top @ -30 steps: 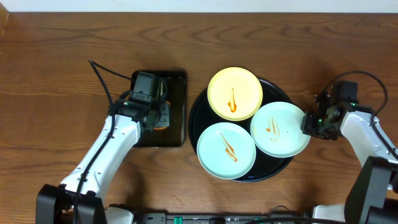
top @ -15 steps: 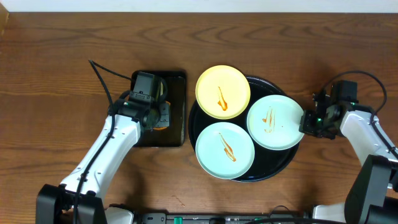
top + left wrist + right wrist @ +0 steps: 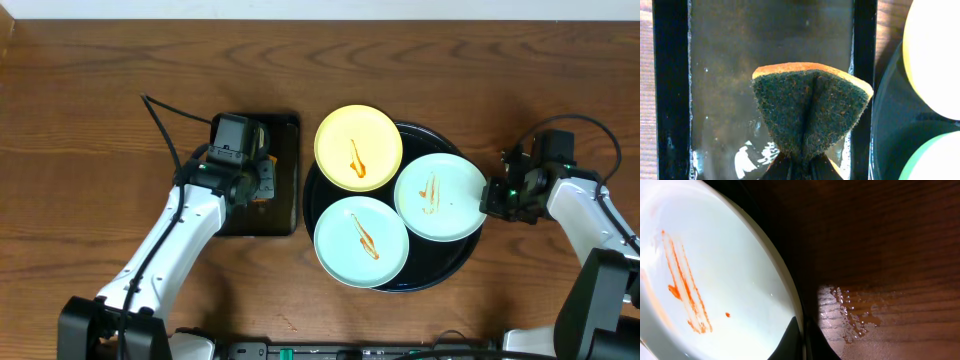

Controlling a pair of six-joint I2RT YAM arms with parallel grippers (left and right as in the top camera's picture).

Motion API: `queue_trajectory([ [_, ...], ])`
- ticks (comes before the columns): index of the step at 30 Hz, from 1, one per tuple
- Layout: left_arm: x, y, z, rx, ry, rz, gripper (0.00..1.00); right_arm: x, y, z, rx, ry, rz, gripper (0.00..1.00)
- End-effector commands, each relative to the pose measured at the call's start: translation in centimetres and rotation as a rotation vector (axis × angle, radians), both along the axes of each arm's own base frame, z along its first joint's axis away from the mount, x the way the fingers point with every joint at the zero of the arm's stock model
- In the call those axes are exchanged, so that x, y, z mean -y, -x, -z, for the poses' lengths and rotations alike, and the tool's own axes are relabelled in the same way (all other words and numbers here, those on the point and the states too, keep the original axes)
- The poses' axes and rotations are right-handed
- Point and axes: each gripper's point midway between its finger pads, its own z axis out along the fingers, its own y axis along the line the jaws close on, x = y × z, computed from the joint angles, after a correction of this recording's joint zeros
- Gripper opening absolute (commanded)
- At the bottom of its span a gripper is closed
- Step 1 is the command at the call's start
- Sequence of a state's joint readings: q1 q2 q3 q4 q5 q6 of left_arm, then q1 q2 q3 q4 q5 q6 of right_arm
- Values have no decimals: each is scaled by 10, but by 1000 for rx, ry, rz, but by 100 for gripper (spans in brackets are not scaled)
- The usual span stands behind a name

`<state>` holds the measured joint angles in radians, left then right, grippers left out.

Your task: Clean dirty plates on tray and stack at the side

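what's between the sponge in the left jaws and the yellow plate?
Left wrist view: only the rectangular tray's right rim, a sliver of bare table, then the round tray's edge. No loose objects.

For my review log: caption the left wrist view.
Left claw holds a folded green sponge over the wet rectangular tray, beside the yellow plate.
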<state>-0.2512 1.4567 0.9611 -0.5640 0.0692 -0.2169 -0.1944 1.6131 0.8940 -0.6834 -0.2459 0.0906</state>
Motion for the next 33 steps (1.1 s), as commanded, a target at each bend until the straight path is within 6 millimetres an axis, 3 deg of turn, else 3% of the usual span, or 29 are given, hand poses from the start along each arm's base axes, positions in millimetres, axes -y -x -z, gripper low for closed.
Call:
queue_trajectory([
  [1,4,-13,-15,80,18,8,7,-4,-3,-2,6,-24,-6,1],
  [4,7,-30,-32,181,30,16,7,-4,-3,-2,7,-24,-6,1],
  [6,10,-42,-56,283,55,15,7,-4,-3,-2,7,-24,-6,1],
  [11,10,-48,-101,438,88,9,7,-4,-3,-2,7,-24,-6,1],
  [14,10,-46,-117,484,99,8,8,-4,-3,-2,7,-24,-6,1],
  [33,10,-46,-118,486,100,8,7,-4,-3,-2,8,-23,-6,1],
])
